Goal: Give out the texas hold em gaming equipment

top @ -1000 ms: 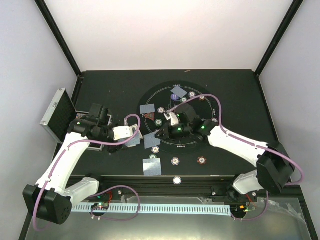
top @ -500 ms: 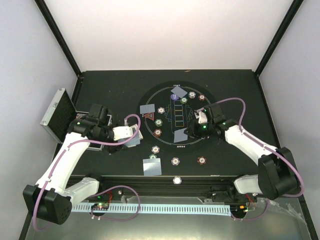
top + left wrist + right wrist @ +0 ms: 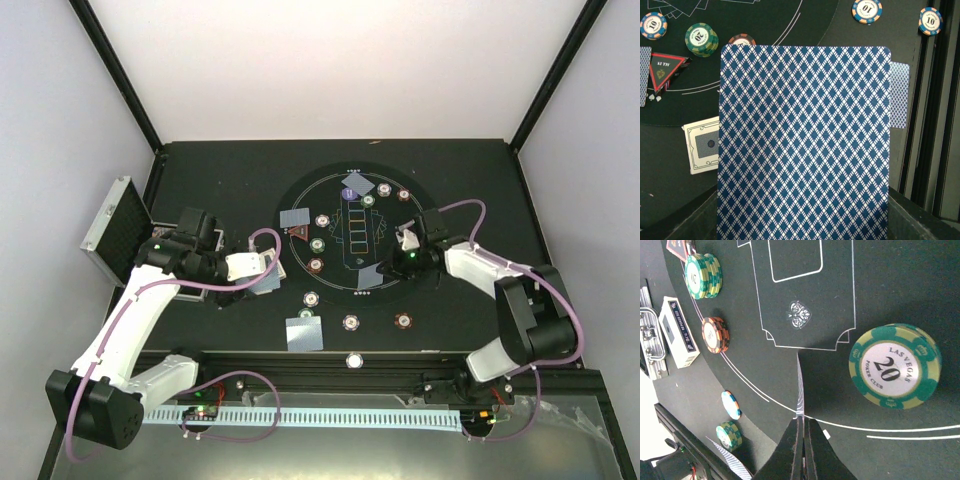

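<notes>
Blue-backed card [image 3: 805,145] blocks view, bottom cropped.

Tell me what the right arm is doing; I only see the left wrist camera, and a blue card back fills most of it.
Observer: The right gripper is shut on a second card, seen edge-on over the mat, beside a green twenty chip.
Operator: Where is my own card over the table?
Observer: From the top camera, the left gripper holds the blue card at the round mat's left edge.
Operator: Anything on the left arm's outer side?
Observer: A silver case stands open at the left side of the table.
</notes>
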